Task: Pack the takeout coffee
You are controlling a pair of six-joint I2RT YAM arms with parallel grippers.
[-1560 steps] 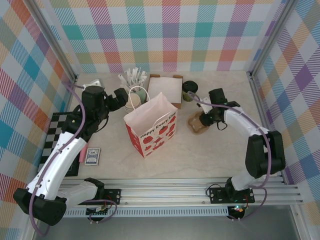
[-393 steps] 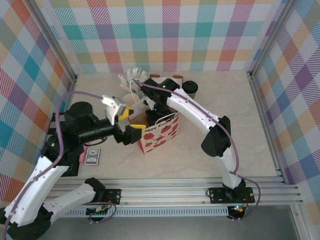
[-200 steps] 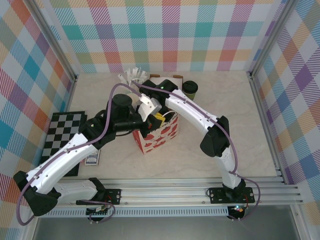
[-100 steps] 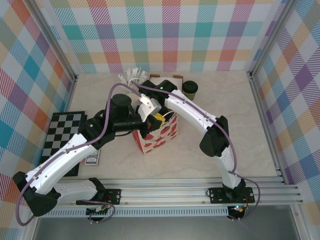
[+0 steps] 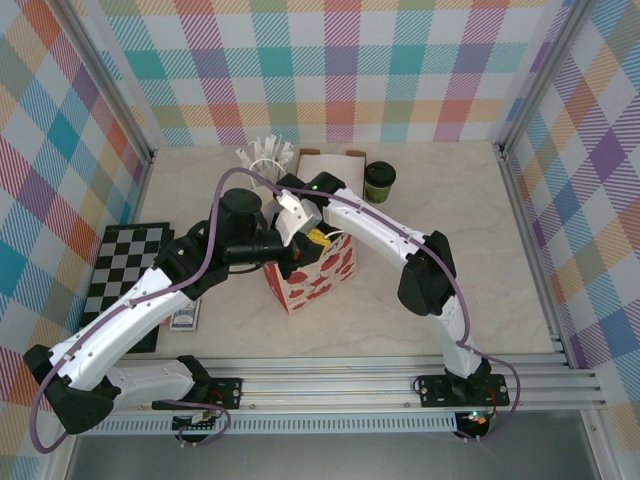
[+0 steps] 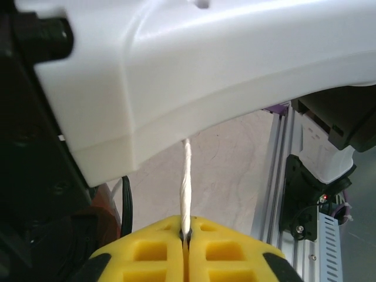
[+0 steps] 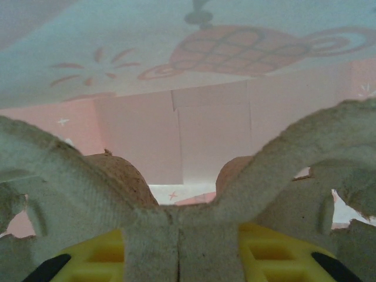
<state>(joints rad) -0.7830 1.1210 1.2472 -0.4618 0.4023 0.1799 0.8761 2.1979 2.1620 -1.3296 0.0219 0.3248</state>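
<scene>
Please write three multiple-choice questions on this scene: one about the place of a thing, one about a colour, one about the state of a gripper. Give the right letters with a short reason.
1. Where does the takeout coffee stand?
A) at the near edge, by the arm bases
B) at the far side, next to the white box
C) in the far left corner

2. What colour is the fruit print on the paper bag?
A) red
B) blue
C) green

3. In what state is the left gripper?
A) wide open, holding nothing
B) shut on a cup
C) shut on the bag's white cord handle

Key:
1 B, the top view shows the cup just right of the box.
2 A, the strawberries are red.
3 C, the left wrist view shows the yellow fingers pinching the cord.
</scene>
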